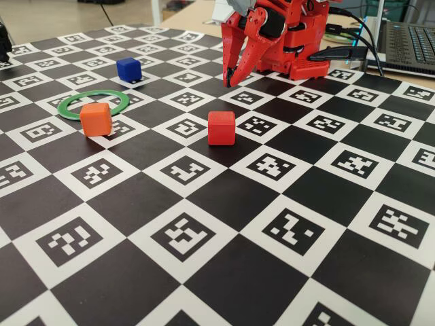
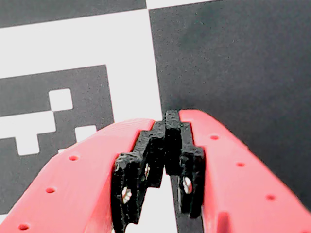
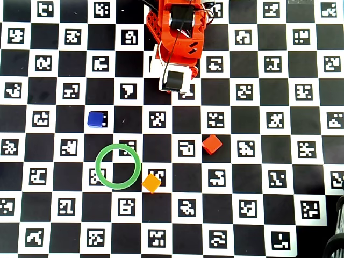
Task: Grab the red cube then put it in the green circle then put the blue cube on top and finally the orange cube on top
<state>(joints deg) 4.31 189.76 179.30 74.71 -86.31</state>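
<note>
table [image 3: 301, 188]: checkered marker mat, open room round most of green circle [image 3: 102, 173] | arm [image 3: 180, 32] folded at far edge, well apart from circle | claw [image 1: 230, 83] clenched, empty | circle empty; orange cube [image 3: 151, 183] just beside it; blue cube [image 3: 96, 119] near; red cube [image 3: 212, 144] farther off, unobstructed

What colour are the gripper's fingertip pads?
Black, on red fingers; clearest in the wrist view, where the gripper is shut.
</note>
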